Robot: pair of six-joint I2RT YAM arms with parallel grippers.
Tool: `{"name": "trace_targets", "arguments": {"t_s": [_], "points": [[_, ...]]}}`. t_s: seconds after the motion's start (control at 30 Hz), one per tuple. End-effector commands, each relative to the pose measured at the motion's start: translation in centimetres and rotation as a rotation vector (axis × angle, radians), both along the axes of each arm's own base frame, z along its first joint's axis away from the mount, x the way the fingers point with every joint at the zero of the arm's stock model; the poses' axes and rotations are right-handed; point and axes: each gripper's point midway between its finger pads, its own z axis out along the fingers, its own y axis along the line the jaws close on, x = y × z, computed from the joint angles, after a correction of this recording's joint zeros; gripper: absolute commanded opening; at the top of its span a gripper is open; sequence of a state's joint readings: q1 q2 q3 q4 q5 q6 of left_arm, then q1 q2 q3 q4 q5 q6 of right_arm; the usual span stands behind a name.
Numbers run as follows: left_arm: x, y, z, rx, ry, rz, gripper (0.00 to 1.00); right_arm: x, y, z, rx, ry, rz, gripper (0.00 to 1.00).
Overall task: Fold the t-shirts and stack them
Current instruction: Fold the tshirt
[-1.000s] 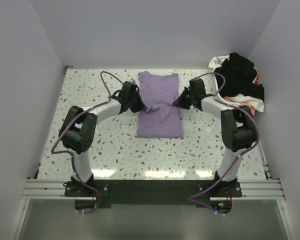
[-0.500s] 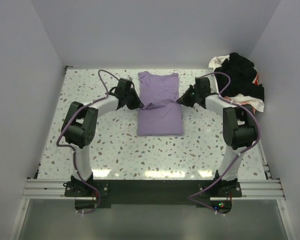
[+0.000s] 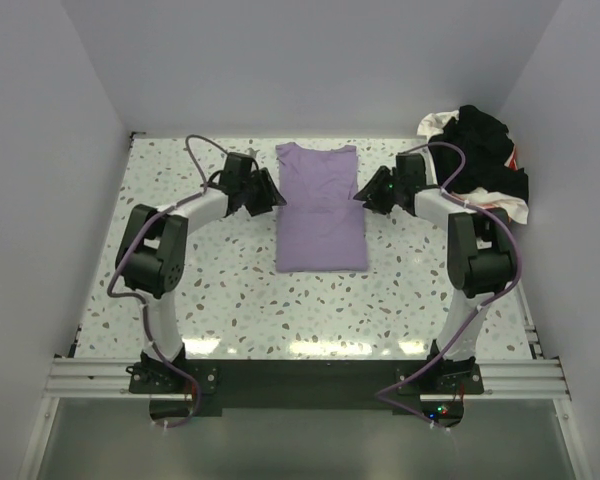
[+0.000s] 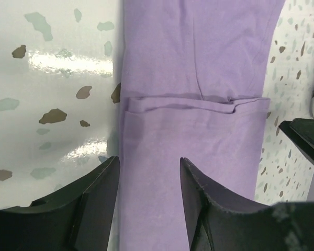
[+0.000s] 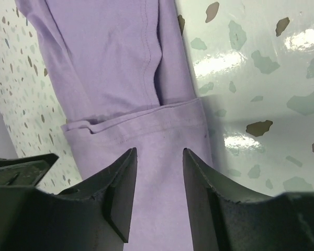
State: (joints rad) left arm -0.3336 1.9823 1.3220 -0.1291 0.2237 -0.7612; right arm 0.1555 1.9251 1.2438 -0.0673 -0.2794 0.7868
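Speckled white tabletop carries a folded plain lilac-purple cloth t-shirt at its middle, left gripper and right gripper beside it with jaws parted, holding nothing, and black, white and pink-red t-shirts heaped far right

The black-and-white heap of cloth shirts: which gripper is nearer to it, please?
Right: the right gripper is left of the heap; the left gripper lies beyond the folded lilac shirt.

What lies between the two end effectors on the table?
The folded purple t-shirt lies between the left end effector and the right end effector; the top view shows it.
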Motion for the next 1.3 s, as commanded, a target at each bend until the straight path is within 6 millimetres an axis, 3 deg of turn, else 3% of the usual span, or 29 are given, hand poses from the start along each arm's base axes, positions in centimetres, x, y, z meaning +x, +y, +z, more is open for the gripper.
{"name": "trace_targets", "arguments": {"t_s": [0.0,0.1,0.23,0.27,0.33,0.37,0.4,0.47,0.5,0.53,0.57,0.7,0.93,1.13,1.27], "points": [[1.2,0.3,6.3,-0.022,-0.186,-0.002,0.55,1.3,-0.3,3.8,-0.047,-0.12,0.034,0.44],[0.3,-0.6,6.3,-0.003,-0.183,-0.011,0.53,0.7,0.8,4.5,-0.087,-0.152,0.079,0.45],[-0.8,-4.0,5.4,-0.005,-0.175,-0.08,0.35,0.1,4.1,4.3,-0.079,-0.186,0.178,0.43],[-0.4,-4.7,5.7,-0.016,-0.183,-0.093,0.29,0.0,5.1,4.2,-0.068,-0.192,0.203,0.42],[-0.1,-6.2,3.9,-0.029,-0.151,-0.128,0.19,0.6,7.0,3.7,-0.052,-0.192,0.259,0.38],[0.3,-6.4,4.5,-0.035,-0.172,-0.13,0.16,0.3,7.4,3.6,-0.055,-0.189,0.274,0.37],[0.5,-6.6,3.3,-0.032,-0.159,-0.139,0.15,0.7,7.8,3.3,-0.062,-0.182,0.282,0.35],[1.6,-6.8,3.1,-0.038,-0.174,-0.14,0.12,1.2,8.4,2.8,-0.057,-0.175,0.297,0.33],[1.7,-6.7,1.8,-0.028,-0.151,-0.138,0.12,1.7,8.5,2.9,-0.056,-0.178,0.299,0.32],[2.6,-6.3,1.7,-0.04,-0.175,-0.121,0.12,1.9,8.7,1.7,-0.062,-0.156,0.303,0.31],[3.2,-6.0,1.5,-0.052,-0.186,-0.108,0.12,2.5,8.9,1.9,-0.061,-0.163,0.307,0.3],[4.0,-4.3,-1.4,-0.082,-0.125,-0.057,0.11,3.0,7.6,-1.3,-0.094,-0.091,0.286,0.27],[2.4,-3.1,-4.4,-0.089,-0.054,-0.031,0.1,3.1,4.2,-5.1,-0.119,0.005,0.212,0.27],[2.1,-2.5,-4.4,-0.1,-0.044,-0.02,0.09,3.4,4.1,-3.8,-0.103,-0.018,0.219,0.27],[2.7,-2.4,-2.8,-0.097,-0.075,-0.031,0.1,4.1,4.5,-0.6,-0.09,-0.075,0.232,0.27]]}}
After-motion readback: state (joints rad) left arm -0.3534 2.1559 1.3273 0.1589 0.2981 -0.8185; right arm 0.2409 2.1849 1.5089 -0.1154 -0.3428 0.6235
